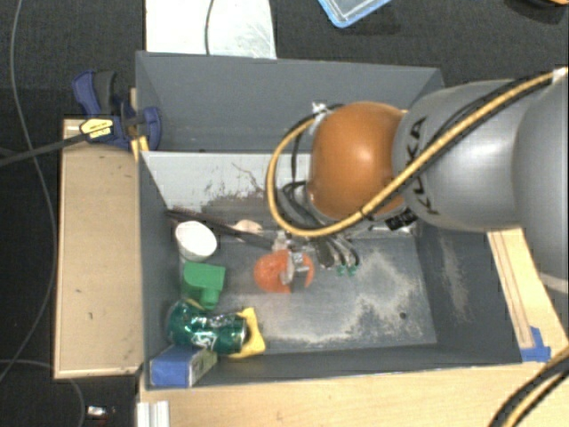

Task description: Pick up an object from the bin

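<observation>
Pincer (292, 269) sits at the orange rounded lump (267, 274) mid-bin (267, 96); spread or pinched, can't tell. Green block (203, 279) lies apart at its 9 o'clock. Lump looks light, probably soft and smooth: grip across its middle, gentle squeeze.

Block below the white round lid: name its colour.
The block is green; camera view.

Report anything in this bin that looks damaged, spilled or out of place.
The green can in the near left corner lies on its side and looks crumpled, beside a yellow piece and a blue block. The bin floor carries pale, dusty-looking smears. Nothing else stands out.
</observation>
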Action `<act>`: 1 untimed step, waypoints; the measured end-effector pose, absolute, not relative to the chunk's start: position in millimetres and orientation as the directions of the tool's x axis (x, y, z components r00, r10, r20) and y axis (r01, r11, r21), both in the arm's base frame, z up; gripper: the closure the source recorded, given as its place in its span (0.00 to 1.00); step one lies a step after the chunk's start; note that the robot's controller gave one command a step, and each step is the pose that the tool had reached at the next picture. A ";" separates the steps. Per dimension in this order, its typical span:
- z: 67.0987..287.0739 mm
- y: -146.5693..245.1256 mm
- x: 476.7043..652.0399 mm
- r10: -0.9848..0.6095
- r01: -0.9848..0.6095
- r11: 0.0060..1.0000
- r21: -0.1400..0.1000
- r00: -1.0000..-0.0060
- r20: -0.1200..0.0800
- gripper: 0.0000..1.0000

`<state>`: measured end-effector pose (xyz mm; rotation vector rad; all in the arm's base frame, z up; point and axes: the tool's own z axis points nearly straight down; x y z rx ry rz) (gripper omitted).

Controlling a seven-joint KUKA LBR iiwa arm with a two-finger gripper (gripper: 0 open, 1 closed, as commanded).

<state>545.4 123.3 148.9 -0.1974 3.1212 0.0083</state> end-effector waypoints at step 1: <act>164.5 123.3 545.5 -0.123 -0.123 0.992 0.005 -0.992 -0.015 1.00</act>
